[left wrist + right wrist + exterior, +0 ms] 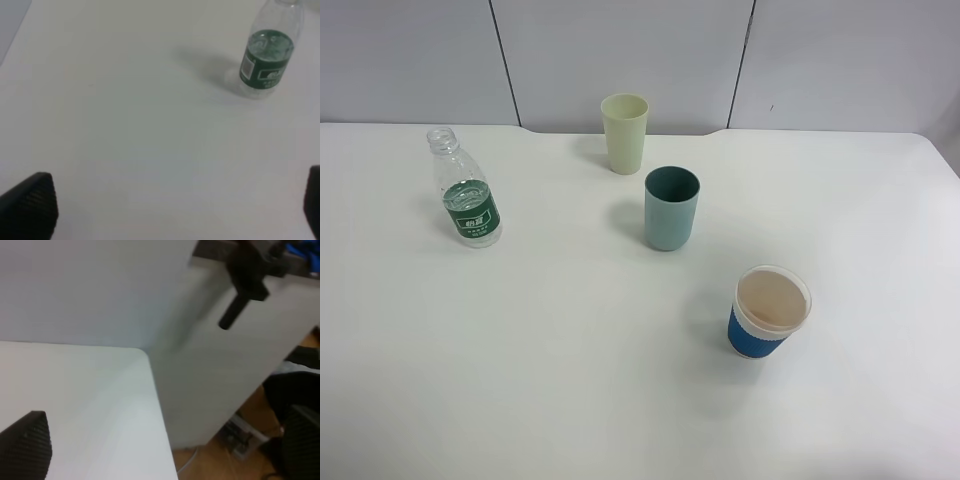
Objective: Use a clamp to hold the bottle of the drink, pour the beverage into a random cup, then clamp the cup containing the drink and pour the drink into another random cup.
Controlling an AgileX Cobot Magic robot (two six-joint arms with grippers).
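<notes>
We see the small clear plastic bottle [466,190] with a green label upright near the white desk's [570,380] left edge. The teal plastic tumbler [671,208] stands near the pale yellow-green plastic tumbler [624,132] by the far edge. Our left gripper [172,210] and right gripper [165,450] both gape wide, holding nothing.

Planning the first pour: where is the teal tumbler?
In the exterior high view, the teal tumbler stands mid-table, just front-right of the pale yellow-green tumbler.

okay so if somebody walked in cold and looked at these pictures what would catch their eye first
Probably the capless bottle with a dark green label, standing alone at the left of the white table. Then three cups in a loose diagonal: a pale yellow-green tumbler at the back, a teal tumbler just in front of it, and a blue-sleeved paper cup nearest the camera.
</notes>
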